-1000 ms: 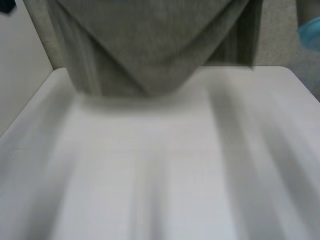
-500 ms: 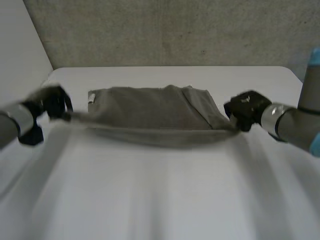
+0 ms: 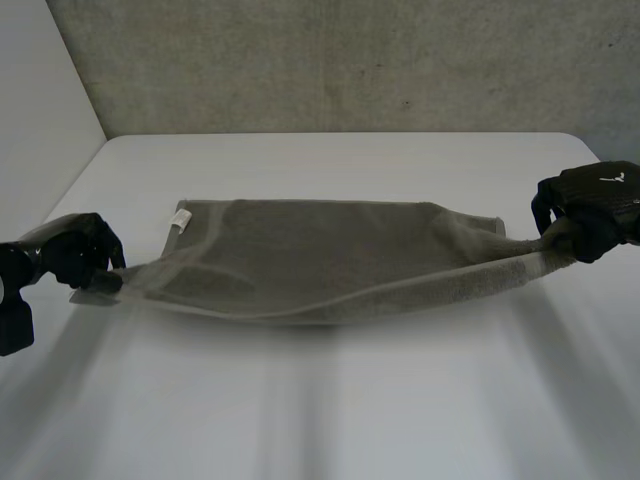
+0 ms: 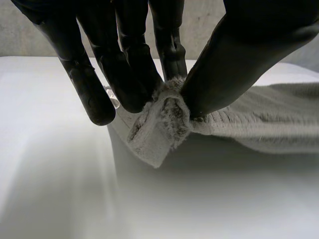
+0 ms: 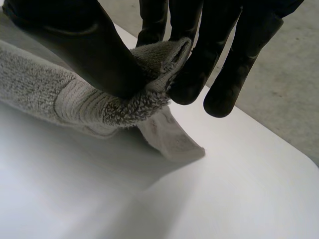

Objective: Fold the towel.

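White table (image 3: 350, 410), towel (image 3: 320, 255) stretched across its middle.
You pinched its near corners, left hand (image 3: 75, 260) at nine o'clock, right hand (image 3: 590, 205) at three; far edge lay flat, fold seemingly barely begun.

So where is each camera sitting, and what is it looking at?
Head view: up on the robot's head, looking down at the table; the left robot hand and right robot hand stretch the towel between them.
Left wrist view: on the left wrist, looking along the palm; its fingers and thumb pinch a towel corner.
Right wrist view: on the right wrist, same way; its fingers and thumb pinch the other end.
Shared: every view shows the towel and table.
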### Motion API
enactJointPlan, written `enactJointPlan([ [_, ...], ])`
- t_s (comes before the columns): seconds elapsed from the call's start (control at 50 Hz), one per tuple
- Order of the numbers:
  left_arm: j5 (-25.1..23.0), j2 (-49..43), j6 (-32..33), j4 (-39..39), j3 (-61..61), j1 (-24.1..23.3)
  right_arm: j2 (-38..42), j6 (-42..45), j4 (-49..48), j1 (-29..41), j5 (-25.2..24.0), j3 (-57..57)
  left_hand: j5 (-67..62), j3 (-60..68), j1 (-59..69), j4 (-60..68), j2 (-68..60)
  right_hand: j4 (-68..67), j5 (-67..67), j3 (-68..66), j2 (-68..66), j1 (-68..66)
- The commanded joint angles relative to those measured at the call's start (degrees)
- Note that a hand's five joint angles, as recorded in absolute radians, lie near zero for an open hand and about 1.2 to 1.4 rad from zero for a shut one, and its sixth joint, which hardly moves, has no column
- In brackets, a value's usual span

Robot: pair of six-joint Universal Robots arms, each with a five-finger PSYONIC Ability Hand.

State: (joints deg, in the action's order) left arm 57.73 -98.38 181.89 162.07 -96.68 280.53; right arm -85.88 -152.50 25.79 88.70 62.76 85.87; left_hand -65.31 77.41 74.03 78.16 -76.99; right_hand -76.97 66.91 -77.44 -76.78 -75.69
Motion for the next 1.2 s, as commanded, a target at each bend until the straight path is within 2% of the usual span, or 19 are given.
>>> enactJointPlan([
  [0.02,-0.3,0.0,-1.1,-0.8,1.5,-0.4,0.5,0.7,1.1,0.6,-0.3,-1.2,-4.7,2.6,6.0,1.8,-3.0,-3.0,3.1,-2.6,-3.2,-4.3],
  [0.12,-0.7,2.9,-1.7,-3.9,1.8,-0.7,-0.1,4.0,4.4,0.0,-0.5,-0.4,-4.7,2.6,6.0,1.8,-3.0,-3.0,3.1,-2.6,-3.2,-4.3],
  [0.26,-0.7,7.4,-2.5,-4.1,3.4,-0.5,-3.4,11.9,7.4,-2.9,0.0,-0.8,-4.7,2.6,6.0,1.8,-3.0,-3.0,3.1,-2.6,-3.2,-4.3],
  [0.42,-0.6,7.0,-5.6,-4.0,8.5,0.1,-2.5,14.5,7.4,-9.4,-0.2,-3.0,-4.7,2.6,6.0,1.8,-3.0,-3.0,3.1,-2.6,-3.2,-4.3],
  [0.5,-0.5,5.3,-6.0,-4.0,10.3,-0.1,-0.8,15.2,7.1,-9.7,0.1,-3.5,-4.7,2.6,6.0,1.8,-3.0,-3.0,3.1,-2.6,-3.2,-4.3],
  [0.54,-0.5,3.1,-6.3,-4.1,11.0,-0.2,3.2,14.0,6.8,-9.5,0.6,-5.9,-4.7,2.6,6.0,1.8,-3.0,-3.0,3.1,-2.6,-3.2,-4.3],
  [0.58,-0.3,-3.5,-7.8,-3.9,13.4,-1.7,5.8,12.7,6.8,-8.5,1.3,-7.5,-4.7,2.6,6.0,1.8,-3.0,-3.0,3.1,-2.6,-3.2,-4.3],
  [0.6,-0.2,-3.6,-7.8,-3.9,13.4,-1.7,8.5,10.1,6.6,-5.6,2.2,-9.2,-4.7,2.6,6.0,1.8,-3.0,-3.0,3.1,-2.6,-3.2,-4.3],
  [0.62,-0.2,-6.9,-9.0,-3.8,15.4,-3.3,10.7,8.0,5.8,-2.7,3.2,-11.1,-4.7,2.6,6.0,1.8,-3.0,-3.0,3.1,-2.6,-3.2,-4.3],
  [0.64,0.2,-10.7,-10.0,-3.4,18.0,-5.6,10.7,8.0,5.8,-2.7,3.2,-11.2,-4.7,2.6,6.0,1.8,-3.0,-3.0,3.1,-2.6,-3.2,-4.3],
  [0.66,0.2,-10.7,-10.0,-3.4,18.0,-5.6,13.5,6.3,4.5,0.5,5.2,-13.8,-4.7,2.6,6.0,1.8,-3.0,-3.0,3.1,-2.6,-3.2,-4.3],
  [0.7,1.0,-18.7,-11.7,-3.1,24.8,-9.0,15.6,5.3,3.6,1.9,6.9,-15.6,-4.7,2.6,6.0,1.8,-3.0,-3.0,3.1,-2.6,-3.2,-4.3],
  [0.74,1.9,-22.0,-12.4,-3.1,28.4,-9.8,20.5,4.2,1.9,3.8,11.6,-19.5,-4.7,2.6,6.0,1.8,-3.0,-3.0,3.1,-2.6,-3.2,-4.3],
  [0.8,4.3,-28.3,-13.2,-3.1,35.7,-10.4,22.9,3.9,1.1,4.2,13.4,-21.4,-4.7,2.6,6.0,1.8,-3.0,-3.0,3.1,-2.6,-3.2,-4.3],
  [0.84,5.5,-31.2,-13.3,-3.1,39.4,-10.7,27.5,2.8,-0.6,6.1,16.4,-24.9,-4.7,2.6,6.0,1.8,-3.0,-3.0,3.1,-2.6,-3.2,-4.3],
  [0.92,8.7,-38.9,-13.3,-3.0,50.2,-11.2,31.5,0.8,-1.8,8.2,18.3,-28.4,-4.7,2.6,6.0,1.8,-3.0,-3.0,3.1,-2.6,-3.2,-4.3],
  [1.02,11.3,-45.0,-13.3,-2.9,59.6,-12.3,36.7,-0.8,-4.0,9.7,22.6,-33.1,-4.7,2.6,6.0,1.8,-3.0,-3.0,3.1,-2.6,-3.2,-4.3],
  [1.06,12.1,-46.6,-13.3,-2.9,62.1,-12.3,39.2,-1.1,-5.9,10.9,26.0,-35.8,-4.7,2.6,6.0,1.8,-3.0,-3.0,3.1,-2.6,-3.2,-4.3],
  [1.2,13.1,-50.6,-13.4,-2.5,67.2,-13.4,43.2,-2.4,-9.5,12.8,29.8,-39.5,-4.7,2.6,6.0,1.8,-3.0,-3.0,3.1,-2.6,-3.2,-4.3],
])
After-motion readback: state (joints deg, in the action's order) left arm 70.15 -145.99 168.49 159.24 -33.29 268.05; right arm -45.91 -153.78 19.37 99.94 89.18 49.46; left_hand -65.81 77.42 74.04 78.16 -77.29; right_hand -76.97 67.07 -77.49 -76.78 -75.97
